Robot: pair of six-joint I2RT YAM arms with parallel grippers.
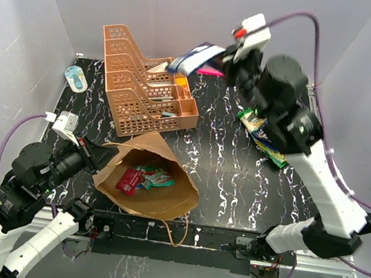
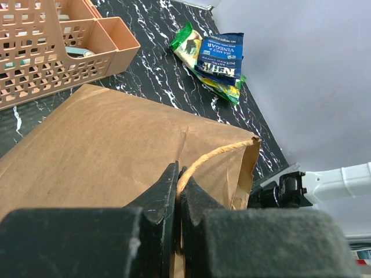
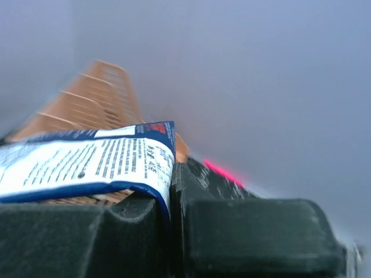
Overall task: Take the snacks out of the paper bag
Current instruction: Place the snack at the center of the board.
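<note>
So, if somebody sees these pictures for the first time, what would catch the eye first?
First the right gripper, high over the far side of the table beside the orange rack, shut on a blue and white packet. Then the paper bag lying open near the front, red and green packets inside, the left gripper pinching it at its twine handle. A blue and a green chip bag lie on the right.

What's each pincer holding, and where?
Left pincer: paper bag, at the rim by the twine handle. Right pincer: blue-and-white snack packet, by one edge.
</note>
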